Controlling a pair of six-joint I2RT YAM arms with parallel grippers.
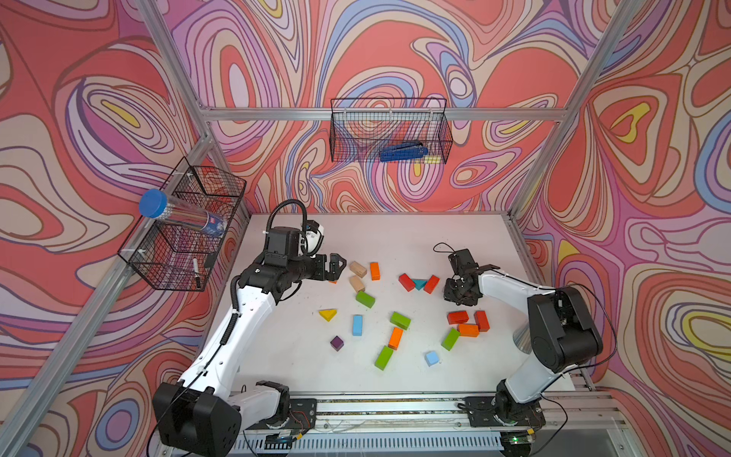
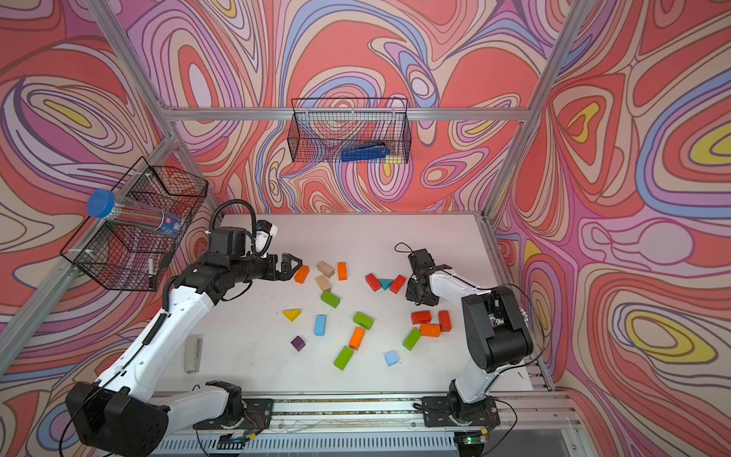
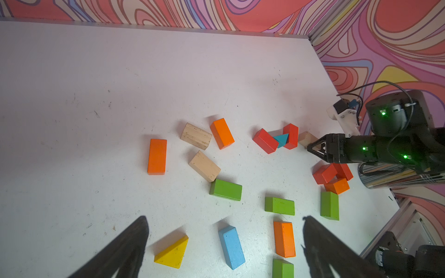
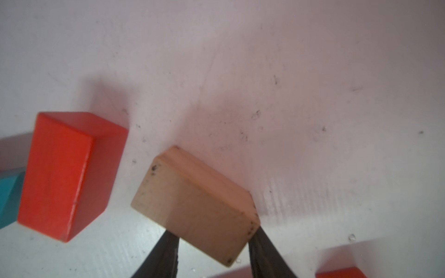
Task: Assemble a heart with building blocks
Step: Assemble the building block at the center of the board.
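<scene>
Building blocks lie scattered on the white table (image 1: 395,233). Two red bricks (image 1: 406,282) (image 1: 431,284) flank a teal triangle (image 1: 419,283) in a V. Right beside that V, low over the table, my right gripper (image 4: 212,240) is part open around a plain wood block (image 4: 192,204); the left wrist view also shows this block (image 3: 305,138). At the far left of the pile my left gripper (image 1: 336,267) hangs open and empty over an orange brick (image 2: 301,274). Its fingers (image 3: 134,235) frame a yellow triangle (image 3: 172,252) and a light blue brick (image 3: 231,246).
Two red bricks and an orange one (image 1: 468,329) cluster near the right arm. A grey stapler (image 2: 193,354) lies by the left arm. On the back wall hangs a wire basket (image 1: 340,130) with a blue stapler (image 1: 403,151). Another basket (image 1: 166,273) hangs left.
</scene>
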